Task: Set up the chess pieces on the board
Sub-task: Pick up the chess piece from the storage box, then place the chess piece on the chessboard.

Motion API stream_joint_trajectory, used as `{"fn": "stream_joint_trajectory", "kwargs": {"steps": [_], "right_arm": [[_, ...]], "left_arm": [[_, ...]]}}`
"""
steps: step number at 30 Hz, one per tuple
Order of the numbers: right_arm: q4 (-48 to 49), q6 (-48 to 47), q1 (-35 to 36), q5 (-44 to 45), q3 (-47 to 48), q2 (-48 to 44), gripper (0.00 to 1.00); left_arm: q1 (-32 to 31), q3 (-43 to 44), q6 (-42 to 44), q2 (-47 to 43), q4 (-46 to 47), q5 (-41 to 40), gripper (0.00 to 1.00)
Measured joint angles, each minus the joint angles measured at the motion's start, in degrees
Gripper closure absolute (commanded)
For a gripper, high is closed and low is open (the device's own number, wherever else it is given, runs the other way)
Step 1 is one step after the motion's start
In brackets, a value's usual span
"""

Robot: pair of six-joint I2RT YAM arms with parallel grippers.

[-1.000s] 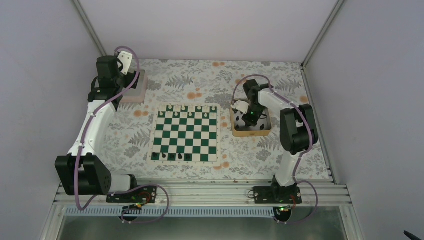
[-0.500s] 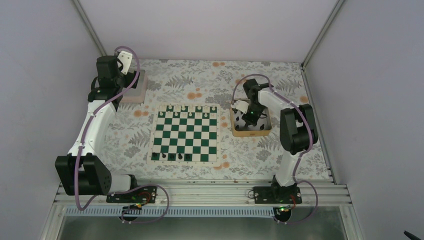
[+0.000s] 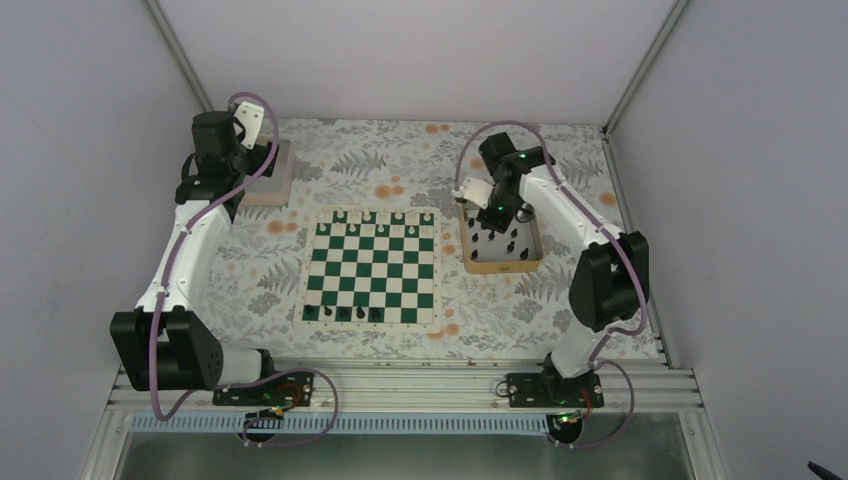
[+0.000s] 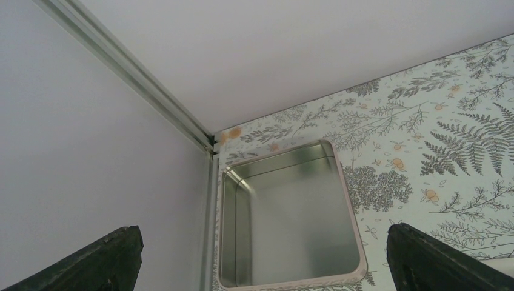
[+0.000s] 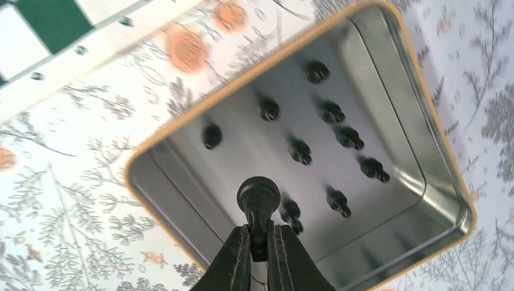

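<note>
The board (image 3: 372, 265) lies flat mid-table, with five black chess pieces (image 3: 344, 313) on its near row and pale pieces along its far row. Several black pieces (image 5: 339, 130) stand in the gold-rimmed tray (image 3: 470, 250), also seen in the right wrist view (image 5: 151, 200). My right gripper (image 5: 259, 233) is shut on a black chess piece (image 5: 257, 197), held base-down above the tray's left part; from above the gripper (image 3: 492, 212) hangs over the tray's far-left end. My left gripper (image 4: 260, 267) is open and empty above the pale pinkish tray (image 4: 351, 200).
The pale pinkish tray (image 3: 285, 175) sits at the far left corner by the wall and holds nothing. The floral cloth (image 3: 400, 160) covers the table. Walls enclose the left, back and right sides.
My right gripper has risen out of the gold-rimmed tray with a black piece and shifted toward the tray's far-left end. The left arm has not moved.
</note>
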Motion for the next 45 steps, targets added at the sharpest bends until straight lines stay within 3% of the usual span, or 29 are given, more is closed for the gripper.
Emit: {"fn": "stream_joint_trajectory", "kwargs": {"steps": [9,25,38,45], "right_arm": [[-2.9,2.2,13.0,-0.1,1.1,-0.7,0.93],[-0.8,7.0,28.9,-5.5,-3.9,3.3,0.95],[2.0,9.4,36.8,-8.3,-6.3,6.6,0.95],[2.5,9.4,37.6,-8.5,-6.3,8.2,0.95]], "left_arm": [[0.0,0.0,0.0,0.0,0.0,0.0,0.0],[0.0,0.2,0.0,0.9,0.0,0.2,0.0],[0.0,0.2,0.0,1.0,0.0,0.2,0.0],[0.0,0.2,0.0,1.1,0.0,0.1,0.0]]}}
